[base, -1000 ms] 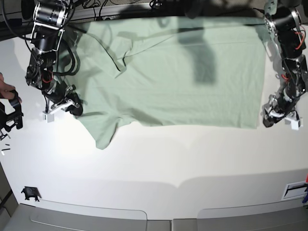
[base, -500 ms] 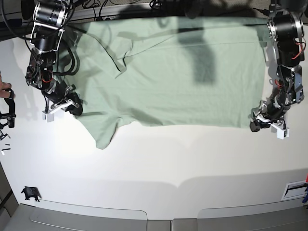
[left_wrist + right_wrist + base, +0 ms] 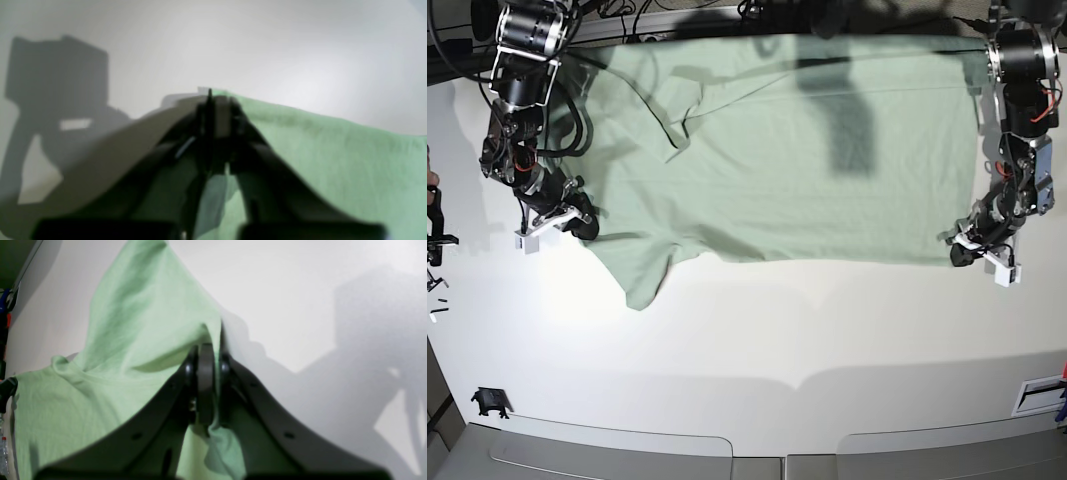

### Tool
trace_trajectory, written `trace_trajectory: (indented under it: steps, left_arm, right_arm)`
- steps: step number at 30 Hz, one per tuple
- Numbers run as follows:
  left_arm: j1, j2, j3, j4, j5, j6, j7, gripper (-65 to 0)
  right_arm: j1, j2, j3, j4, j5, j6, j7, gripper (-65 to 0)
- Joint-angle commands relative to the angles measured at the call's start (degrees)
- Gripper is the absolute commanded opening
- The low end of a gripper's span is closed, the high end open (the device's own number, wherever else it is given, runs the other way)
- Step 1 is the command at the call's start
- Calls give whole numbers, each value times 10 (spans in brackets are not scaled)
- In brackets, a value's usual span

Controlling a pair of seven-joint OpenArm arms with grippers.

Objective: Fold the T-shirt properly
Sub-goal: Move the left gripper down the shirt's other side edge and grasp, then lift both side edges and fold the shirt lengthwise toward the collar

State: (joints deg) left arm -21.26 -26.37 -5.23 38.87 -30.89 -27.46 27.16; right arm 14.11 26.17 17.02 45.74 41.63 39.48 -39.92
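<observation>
Near edge: white table (image 3: 757,340), bare surface; small dark object (image 3: 490,402) near the front corner on the base view's left.
T-shirt (image 3: 797,160): pale mint green, spread flat across the far half of the table; one sleeve (image 3: 642,270) hanging toward the near side, on the base view's left.
Near hem: slack, wavy line running between the two grippers.
Left gripper (image 3: 967,250): at the near corner of the hem on the base view's right; jaws pressed together, green cloth edge pinched at the tips in the left wrist view (image 3: 213,100).
Left wrist view, cloth (image 3: 333,160): lying to the right of the fingers; white table and blocky shadow (image 3: 56,83) beyond.
Right gripper (image 3: 577,218): at the shirt's edge by the sleeve, on the base view's left; jaws clamped narrow on a raised fold of fabric (image 3: 205,373).
Right wrist view, cloth (image 3: 133,340): rising in a peak from the pinch, wrinkled around it.
Far side: collar area (image 3: 677,130) lying toward the base view's upper left; arm shadow (image 3: 852,120) across the shirt's middle.
</observation>
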Motion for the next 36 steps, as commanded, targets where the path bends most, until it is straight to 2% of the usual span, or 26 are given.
trace_trajectory:
  steps: [1, 7, 9, 12, 14, 25, 31, 36]
  left_arm:
    - [3, -2, 5, -3, 23, 7, 43, -650]
    - [3, -2, 4, -3, 23, 6, 42, -650]
    - [3, -3, 3, 2, 20, 6, 46, -650]
    - [12, -7, 3, 24, -21, 1, 75, -650]
    - [32, -11, -1, 58, -47, -18, 78, -650]
    - [186, -11, -133, 303, -54, -17, 89, -650]
    - [248, -11, -184, 382, -86, -17, 98, -650]
    - [290, -12, -197, 444, -91, -17, 118, -650]
  right_arm:
    - [11, 10, 2, 7, 6, 5, 11, -650]
    - [11, 10, 2, 8, 6, 5, 8, -650]
    - [11, 11, 2, 14, 10, 5, -15, -650]
    - [6, 10, 12, 44, 10, 5, -35, -650]
    - [2, 10, 20, 74, 10, 5, -42, -650]
    - [-21, 10, 49, 192, 10, 5, -101, -650]
    - [-73, 11, 49, 280, 10, 5, -120, -650]
    - [-122, 11, 49, 341, 10, 5, -132, -650]
